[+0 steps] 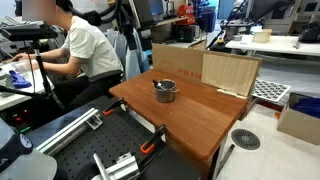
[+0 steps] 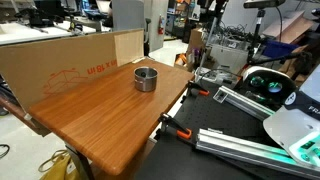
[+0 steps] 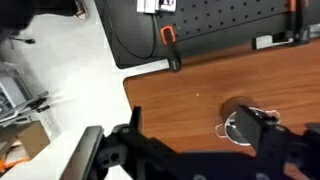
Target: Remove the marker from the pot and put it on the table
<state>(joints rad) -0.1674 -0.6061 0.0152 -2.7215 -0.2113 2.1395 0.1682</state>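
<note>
The silver-grey pot (image 1: 165,91) stands near the middle of the reddish-brown table (image 1: 190,115) in both exterior views (image 2: 146,78). A thin dark stick, the marker (image 1: 160,84), pokes out of the pot. In the wrist view the pot (image 3: 238,128) shows from above, partly hidden by my right finger, with a dark line inside that may be the marker. My gripper (image 3: 200,140) hangs well above the table (image 3: 190,90). It is open and empty, with the pot under its right finger. I cannot make it out clearly in the exterior views.
An upright cardboard panel lines one long edge of the table. A black perforated bench (image 1: 105,150) (image 3: 225,25) with orange clamps (image 3: 172,40) adjoins another edge. A person (image 1: 82,50) sits at a desk nearby. A round vent grille is set in the floor.
</note>
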